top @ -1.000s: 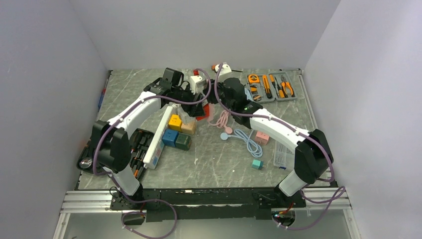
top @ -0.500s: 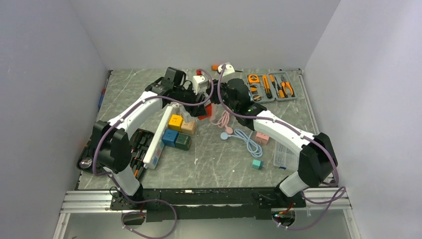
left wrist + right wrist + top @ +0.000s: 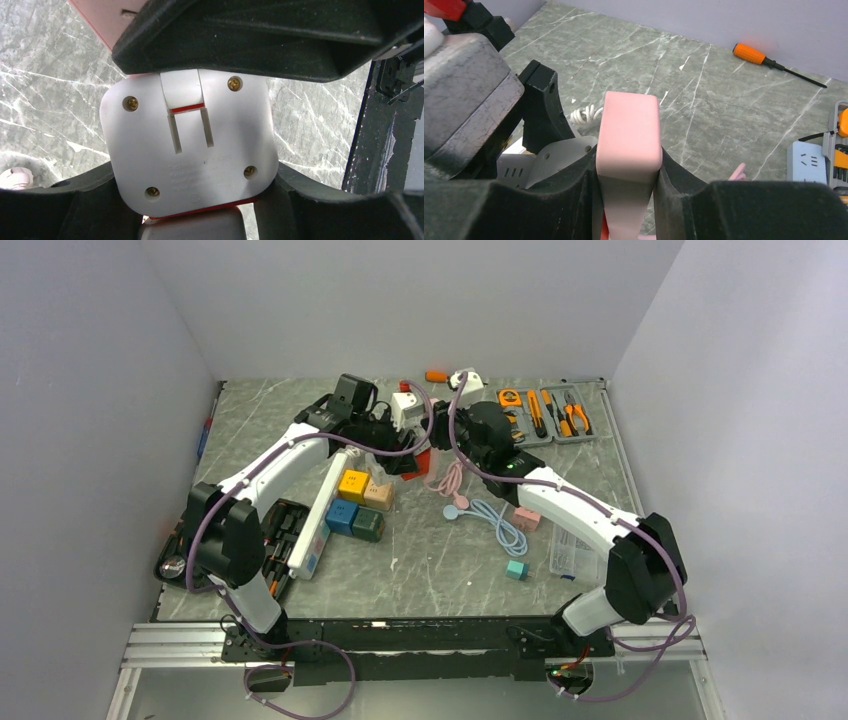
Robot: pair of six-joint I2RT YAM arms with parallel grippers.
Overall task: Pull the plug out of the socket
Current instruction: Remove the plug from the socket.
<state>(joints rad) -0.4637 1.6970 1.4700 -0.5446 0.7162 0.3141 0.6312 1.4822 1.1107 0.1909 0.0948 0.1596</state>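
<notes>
My left gripper (image 3: 404, 453) is shut on a white socket with a red face (image 3: 418, 457), held above the table at the middle back. The left wrist view shows the socket's screwed white back (image 3: 187, 150) clamped between my fingers (image 3: 320, 200). My right gripper (image 3: 447, 440) faces it from the right, shut on the pink plug (image 3: 629, 125), whose pink cable (image 3: 447, 478) hangs to the table. A pale block (image 3: 192, 229) sits against the socket's red face. I cannot tell whether the plug is still seated.
A tool tray (image 3: 543, 415) lies at the back right, an orange screwdriver (image 3: 437, 376) at the back. Coloured blocks (image 3: 357, 502), a white power strip (image 3: 320, 505), a blue cable (image 3: 497, 520), a teal cube (image 3: 516, 569) and a clear box (image 3: 570, 552) lie nearer.
Both grippers, still shut on socket and plug, have shifted slightly to the right. The right arm's elbow swung right.
</notes>
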